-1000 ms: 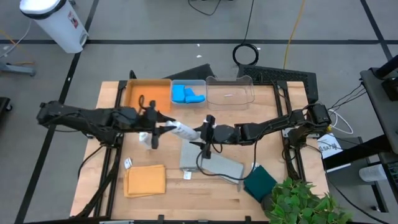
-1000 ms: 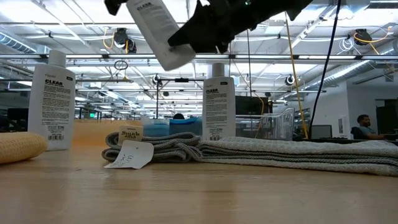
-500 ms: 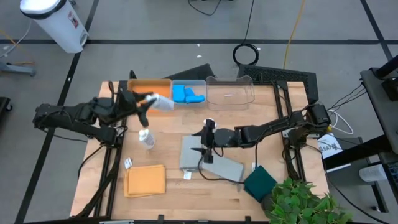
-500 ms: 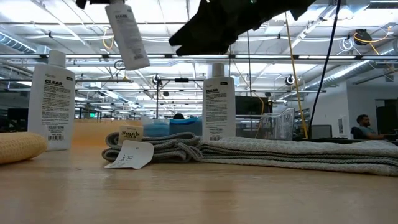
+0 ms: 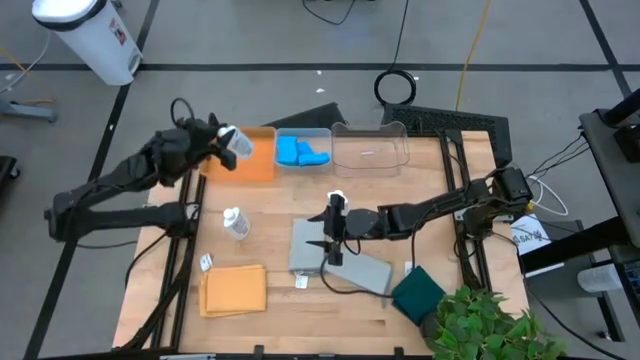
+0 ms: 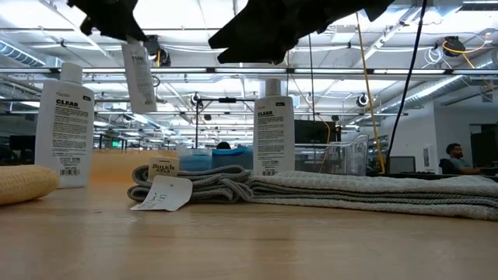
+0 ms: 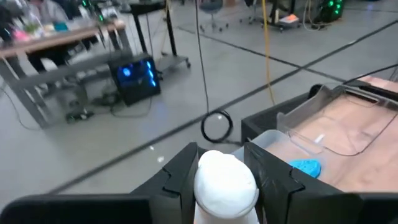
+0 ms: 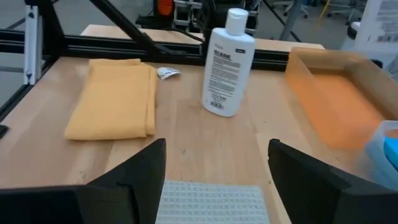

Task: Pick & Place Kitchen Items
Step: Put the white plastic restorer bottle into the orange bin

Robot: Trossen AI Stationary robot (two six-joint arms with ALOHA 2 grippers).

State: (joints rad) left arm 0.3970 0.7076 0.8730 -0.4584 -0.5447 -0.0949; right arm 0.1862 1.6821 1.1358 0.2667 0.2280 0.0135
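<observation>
Left pincer [image 5: 222, 143] is clenched on a white bottle [image 5: 238, 145], raised over the orange tray [image 5: 258, 162]. Right pincer [image 5: 333, 222] stands released above the grey cloth [image 5: 345, 265] on the bench [image 5: 270, 225].

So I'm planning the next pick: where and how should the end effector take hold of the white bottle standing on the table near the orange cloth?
Probably around the flat-sided body of the white bottle, just under the cap, coming straight down from above. It stands upright and alone on the bare table, apart from the orange cloth, so fingers can close across its narrow sides; the cap itself looks too small and round for a sure hold.
</observation>
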